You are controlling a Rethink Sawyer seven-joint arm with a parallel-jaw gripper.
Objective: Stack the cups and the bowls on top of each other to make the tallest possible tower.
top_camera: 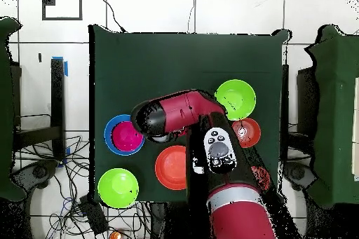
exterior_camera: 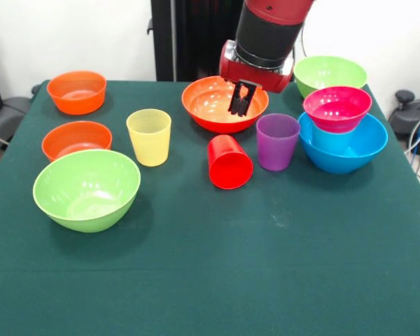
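Observation:
My gripper [exterior_camera: 241,98] hangs low over the red and purple cups, in front of the wide orange bowl [exterior_camera: 224,105] at the back middle, open by a narrow gap and empty. In front of the bowl, the red cup [exterior_camera: 229,162] lies tipped, one end toward the camera. The purple cup [exterior_camera: 277,141] stands upright to its right and the yellow cup [exterior_camera: 149,136] to its left. The small magenta bowl [exterior_camera: 337,108] sits in the large blue bowl [exterior_camera: 350,150]. The light blue cup cannot be told apart. In the overhead view the arm [top_camera: 189,113] hides the gripper and the cups.
A large lime green bowl [exterior_camera: 87,189] stands front left, and another [exterior_camera: 329,72] back right. Two small orange bowls [exterior_camera: 76,92] [exterior_camera: 75,138] stand at the left. In the overhead view the lime bowls [top_camera: 235,98] [top_camera: 118,187] and the wide orange bowl [top_camera: 170,167] show.

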